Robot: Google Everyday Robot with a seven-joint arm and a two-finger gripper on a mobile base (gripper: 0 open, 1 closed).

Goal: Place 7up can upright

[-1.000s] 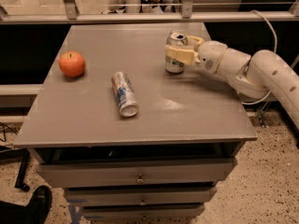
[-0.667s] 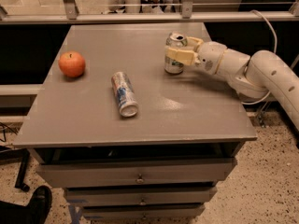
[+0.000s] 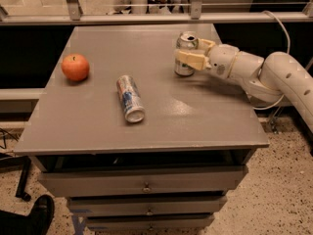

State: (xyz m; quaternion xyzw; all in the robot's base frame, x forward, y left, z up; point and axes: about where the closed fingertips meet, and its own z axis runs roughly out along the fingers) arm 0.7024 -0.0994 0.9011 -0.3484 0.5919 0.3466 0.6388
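The 7up can [image 3: 185, 53] stands upright on the grey table [image 3: 195, 116] at the back right, its silver top with the pull-tab opening facing up. My gripper [image 3: 190, 54] reaches in from the right on the white arm. Its cream fingers [image 3: 188, 60] sit on either side of the can's body and are opening. The can's base looks to be at the tabletop.
A slimmer silver can with blue and red print [image 3: 130, 98] lies on its side in the table's middle. A red-orange apple [image 3: 75, 66] sits at the left. A metal rail [image 3: 146, 17] runs behind the table. Drawers [image 3: 146, 182] are below the front edge.
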